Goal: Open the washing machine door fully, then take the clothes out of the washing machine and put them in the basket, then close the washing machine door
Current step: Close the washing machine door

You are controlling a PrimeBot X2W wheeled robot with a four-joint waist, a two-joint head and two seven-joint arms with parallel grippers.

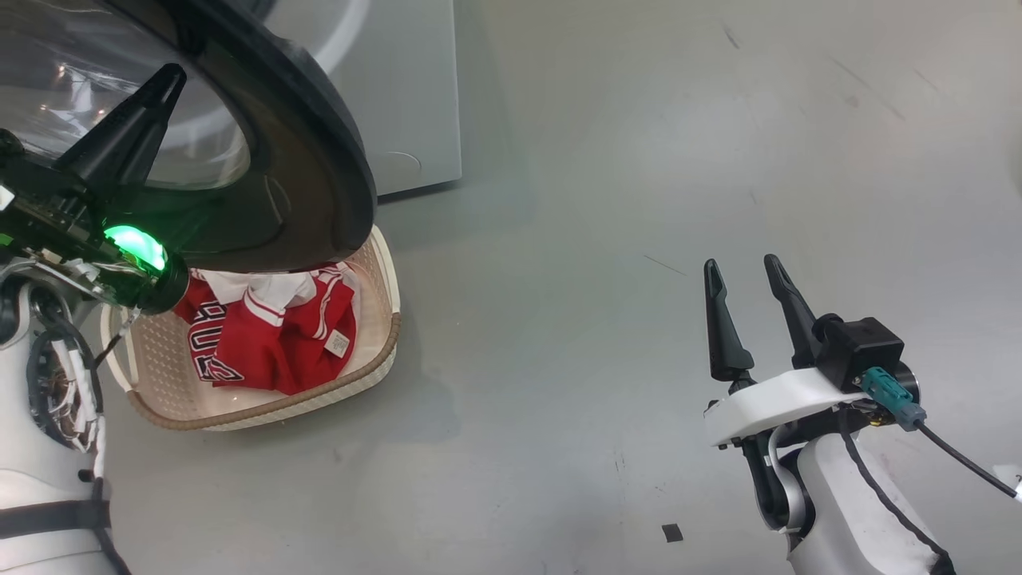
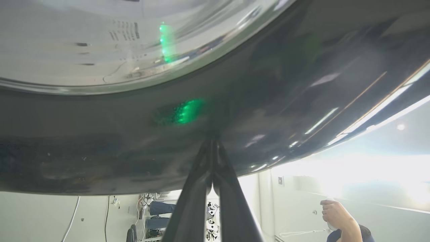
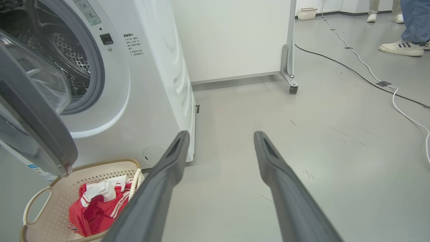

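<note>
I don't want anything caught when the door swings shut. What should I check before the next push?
1. Laundry moved: ok, the red jerseys lie inside the basket.
2. Nothing left inside: cannot tell. The part of the drum that shows is bare metal, and the rest sits behind the washing machine door.
3. Pusher ready: ok, the left gripper is shut, tips at the door's black rim.
4. Other arm clear: ok, the right gripper is open above the floor, away from the washing machine.
5. Door clears the basket: cannot tell. Its lower edge hangs over the basket's rim.
</note>
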